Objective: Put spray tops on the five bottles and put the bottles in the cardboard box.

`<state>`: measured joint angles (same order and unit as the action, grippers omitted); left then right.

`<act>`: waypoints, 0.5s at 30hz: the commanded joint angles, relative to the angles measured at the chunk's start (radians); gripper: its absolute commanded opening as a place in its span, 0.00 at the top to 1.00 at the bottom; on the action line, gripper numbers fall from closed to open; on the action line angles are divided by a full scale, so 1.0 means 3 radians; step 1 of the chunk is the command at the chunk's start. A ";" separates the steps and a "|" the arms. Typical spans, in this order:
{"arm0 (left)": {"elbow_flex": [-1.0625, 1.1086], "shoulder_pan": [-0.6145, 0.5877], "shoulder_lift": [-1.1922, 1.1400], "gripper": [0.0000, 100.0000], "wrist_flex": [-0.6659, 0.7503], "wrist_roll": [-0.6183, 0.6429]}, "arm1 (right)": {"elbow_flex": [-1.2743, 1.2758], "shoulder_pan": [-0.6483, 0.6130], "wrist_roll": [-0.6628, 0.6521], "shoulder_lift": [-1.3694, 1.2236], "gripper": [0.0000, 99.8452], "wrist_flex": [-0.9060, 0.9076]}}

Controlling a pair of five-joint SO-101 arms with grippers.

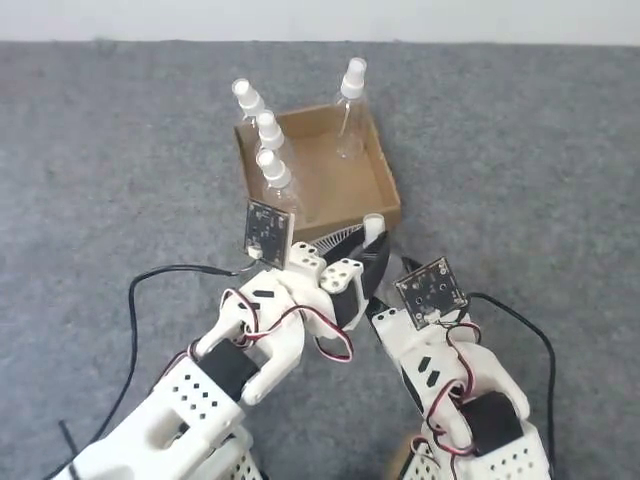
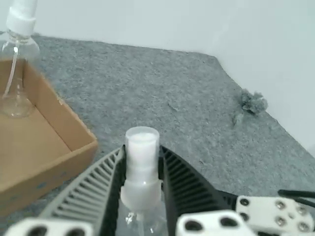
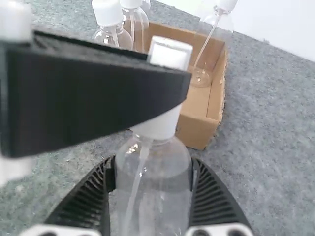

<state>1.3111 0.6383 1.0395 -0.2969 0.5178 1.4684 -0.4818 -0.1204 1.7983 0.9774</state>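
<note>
A clear bottle (image 3: 152,191) stands just in front of the cardboard box (image 1: 388,185), with my right gripper (image 3: 152,169) shut on its body. Its white spray top (image 2: 141,157) sits on the neck, and my left gripper (image 2: 141,150) is shut on it from both sides. From above, the spray top (image 1: 373,226) pokes up between both grippers at the box's near wall. One black left finger (image 3: 98,83) crosses in front of the top (image 3: 167,54). Inside the box, three capped bottles (image 1: 270,150) line the left wall and another capped bottle (image 1: 350,105) stands at the far right corner.
Grey carpet (image 1: 520,150) covers the table on all sides of the box. A black cable (image 1: 135,300) loops left of the left arm, another cable (image 1: 545,350) runs right of the right arm. A lint clump (image 2: 252,102) lies near the wall.
</note>
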 commanded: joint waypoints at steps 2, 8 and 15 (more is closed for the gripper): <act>-0.0146 0.0020 -0.0056 0.95 0.0005 -0.0425 | -0.0194 0.0043 0.0046 0.0059 0.98 -0.0038; -0.0294 -0.0251 -0.0051 0.87 -0.0271 -0.0430 | -0.0189 0.0059 0.0046 0.0059 0.98 -0.0043; -0.0713 -0.0281 -0.0051 0.82 -0.1069 -0.0430 | -0.0148 0.0059 0.0031 0.0059 0.98 -0.0043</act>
<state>1.2037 0.5585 1.0257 -0.4810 0.4012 1.4684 -0.4818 -0.1204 1.7983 0.9774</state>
